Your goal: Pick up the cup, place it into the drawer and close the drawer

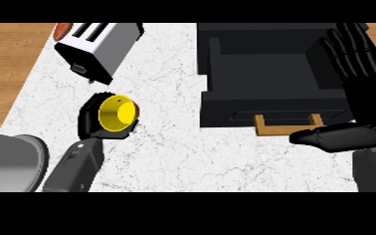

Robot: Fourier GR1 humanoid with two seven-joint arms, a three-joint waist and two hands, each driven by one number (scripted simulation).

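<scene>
Cup [119, 113]: yellow, upright, mouth turned toward the viewer; located at 9 o'clock from the view's centre, on the white marbled counter [169, 144].
Left hand [97, 122]: black fingers are curled round the cup from its left and lower sides; the cup is enclosed in the grasp. The grey forearm enters from 7 o'clock.
Drawer [272, 77]: black, pulled open, seen at 2 o'clock; its interior is exposed and its wooden handle [286, 125] projects from the front panel.
Right hand [352, 79]: fingers are held straight and spread, pointing toward 12 o'clock, over the drawer's right edge; the thumb is extended toward 9 o'clock, just below the handle.
Toaster [99, 47]: white and silver, placed at 11 o'clock, well apart from the drawer.
Cup-to-drawer relation: cup is outside the drawer, to its left.
</scene>
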